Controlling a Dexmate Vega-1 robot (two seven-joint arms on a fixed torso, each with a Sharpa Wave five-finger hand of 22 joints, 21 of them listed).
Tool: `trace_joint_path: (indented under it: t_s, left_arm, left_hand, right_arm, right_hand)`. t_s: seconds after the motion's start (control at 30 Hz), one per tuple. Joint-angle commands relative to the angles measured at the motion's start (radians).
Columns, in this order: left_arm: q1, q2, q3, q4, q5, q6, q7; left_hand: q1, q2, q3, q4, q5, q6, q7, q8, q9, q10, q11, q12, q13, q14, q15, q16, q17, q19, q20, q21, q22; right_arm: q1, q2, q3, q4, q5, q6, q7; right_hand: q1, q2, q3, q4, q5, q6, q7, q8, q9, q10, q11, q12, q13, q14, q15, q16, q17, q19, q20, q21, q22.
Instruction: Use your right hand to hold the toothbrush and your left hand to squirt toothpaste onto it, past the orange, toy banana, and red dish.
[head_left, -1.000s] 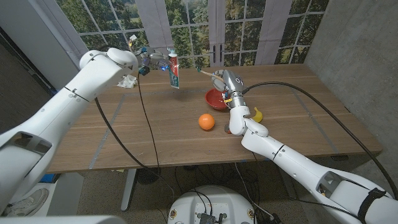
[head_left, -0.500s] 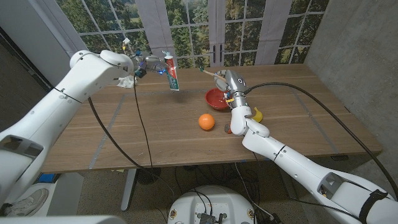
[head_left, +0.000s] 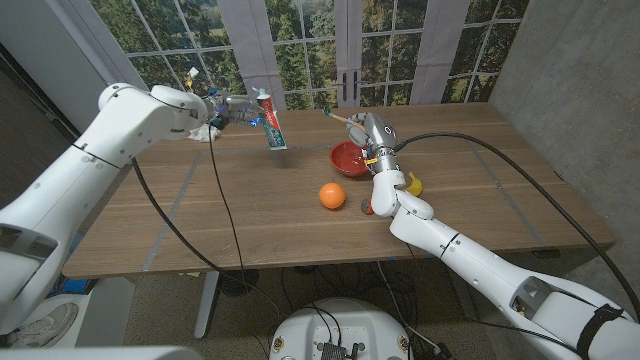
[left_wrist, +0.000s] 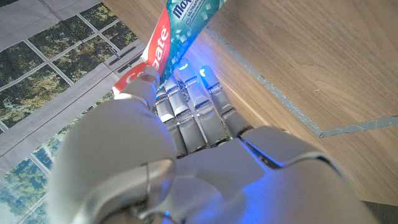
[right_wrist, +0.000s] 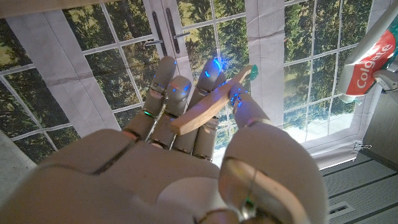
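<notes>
Head view: left hand (head_left: 222, 103) is raised over the far left of the wooden table (head_left: 250, 215), fingers closed around the upper end of the toothpaste tube (head_left: 268, 118), which hangs tilted in the air with its lower end pointing down at the tabletop. Right hand (head_left: 366, 132) is up above the red dish (head_left: 349, 159), holding the toothbrush (head_left: 338, 117) with its head end pointing toward the tube; brush and tube are near each other but apart.

On the table: orange (head_left: 332, 195) just in front of the dish, toy banana (head_left: 412, 184) beside the right forearm, crumpled white thing (head_left: 204, 131) at the far left behind the left arm.

Left wrist view adds the grip detail the head view can't resolve: fingers (left_wrist: 186, 109) curled, blue lights lit on them, tube (left_wrist: 163, 43) clamped against them and running out over the wood grain. A pale seam line in the tabletop shows here too.

Right wrist view: wooden-handled toothbrush (right_wrist: 211, 104) lies diagonally across the fingers (right_wrist: 177, 102), pinned by the thumb; green bristle end at the tip. The toothpaste tube (right_wrist: 368, 63) shows at the edge of this frame against the window.

Room: big paned windows behind the table with trees outside, grey concrete-look wall on the right side, black cables draped over both arms.

Writing: "Colgate" in white on the red part of the tube in both wrist views; "Max" legible on the teal part in the left wrist view, rest cut off
</notes>
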Motion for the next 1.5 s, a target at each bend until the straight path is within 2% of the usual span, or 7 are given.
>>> trace_joint_path:
  t_s: [0.03,0.4,0.43,0.83,1.17,1.3,1.5]
  left_arm:
    - [0.017,0.002,-0.025,0.028,-0.097,0.014,0.065]
    - [-0.012,-0.037,-0.021,0.066,-0.170,0.114,0.167]
    - [-0.017,-0.038,-0.019,0.069,-0.174,0.123,0.173]
    - [-0.043,-0.056,0.000,0.132,-0.211,0.153,0.197]
    - [-0.078,-0.099,-0.010,0.180,-0.257,0.249,0.266]
    - [-0.081,-0.103,-0.014,0.184,-0.271,0.268,0.272]
    - [-0.073,-0.098,-0.022,0.170,-0.281,0.277,0.282]
  left_hand:
    - [-0.011,-0.001,0.007,0.000,-0.005,0.001,0.023,-0.005,0.002,-0.003,0.001,-0.003,0.001,-0.005,-0.100,-0.004,0.001,-0.004,-0.018,-0.002,0.001]
    - [-0.029,-0.007,0.008,0.004,-0.008,-0.015,0.039,-0.022,0.002,-0.026,0.015,-0.010,-0.005,-0.021,-0.091,-0.014,-0.006,-0.013,-0.005,-0.006,0.001]
    - [-0.031,-0.007,0.010,0.004,-0.008,-0.014,0.045,-0.024,0.002,-0.025,0.026,-0.009,-0.006,-0.021,-0.092,-0.014,-0.008,-0.015,-0.004,-0.006,0.001]
    - [-0.031,-0.011,0.017,-0.002,-0.009,-0.025,0.056,-0.039,0.002,-0.047,0.041,-0.015,-0.013,-0.035,-0.078,-0.023,-0.015,-0.026,0.005,-0.011,0.001]
    - [-0.029,-0.016,0.017,-0.005,-0.011,-0.063,0.067,-0.063,0.002,-0.091,0.051,-0.027,-0.020,-0.073,-0.069,-0.034,-0.019,-0.063,0.019,-0.025,0.001]
    - [-0.028,-0.023,0.016,-0.007,-0.012,-0.084,0.069,-0.076,0.002,-0.127,0.055,-0.035,-0.024,-0.101,-0.060,-0.044,-0.023,-0.083,0.024,-0.033,0.000]
    - [-0.028,-0.058,0.013,-0.008,-0.016,-0.221,0.090,-0.114,0.001,-0.295,0.100,-0.050,-0.044,-0.251,-0.006,-0.088,-0.066,-0.147,0.054,-0.061,0.000]
  right_arm:
    - [0.015,0.009,-0.003,0.023,0.014,-0.001,-0.001]
    - [0.030,0.014,-0.008,0.051,0.026,0.012,0.000]
    - [0.031,0.014,-0.009,0.053,0.028,0.014,0.001]
    - [0.044,0.019,-0.012,0.076,0.041,0.018,0.004]
    - [0.054,0.016,-0.015,0.087,0.050,0.029,0.010]
    - [0.056,0.014,-0.015,0.088,0.051,0.033,0.012]
    - [0.051,0.008,-0.014,0.080,0.053,0.036,0.014]
  right_hand:
    - [0.008,0.008,0.100,0.093,0.006,0.011,-0.002,0.007,0.002,0.059,-0.064,0.001,0.002,-0.001,-0.116,-0.002,0.002,-0.004,-0.103,0.000,0.002]
    - [0.008,0.008,0.100,0.093,0.006,0.013,-0.002,0.008,0.003,0.058,-0.064,0.002,0.002,-0.001,-0.116,-0.003,0.002,-0.003,-0.102,0.000,0.002]
    - [0.008,0.008,0.100,0.093,0.006,0.013,-0.002,0.008,0.003,0.059,-0.066,0.003,0.003,-0.001,-0.116,-0.003,0.002,-0.003,-0.103,0.000,0.002]
    - [0.008,0.007,0.100,0.093,0.006,0.012,-0.004,0.008,0.004,0.057,-0.064,0.002,0.002,0.000,-0.116,-0.003,0.002,-0.004,-0.104,0.000,0.002]
    - [0.008,0.007,0.100,0.093,0.006,0.013,-0.003,0.008,0.004,0.059,-0.063,0.004,0.003,0.000,-0.115,-0.003,0.002,-0.003,-0.105,0.000,0.002]
    - [0.008,0.007,0.100,0.093,0.006,0.015,-0.002,0.009,0.003,0.057,-0.063,0.004,0.003,0.000,-0.116,-0.003,0.002,-0.003,-0.104,0.000,0.002]
    - [0.008,0.008,0.100,0.093,0.006,0.013,-0.002,0.008,0.004,0.059,-0.066,0.004,0.001,0.000,-0.116,-0.003,0.002,-0.002,-0.104,0.000,0.002]
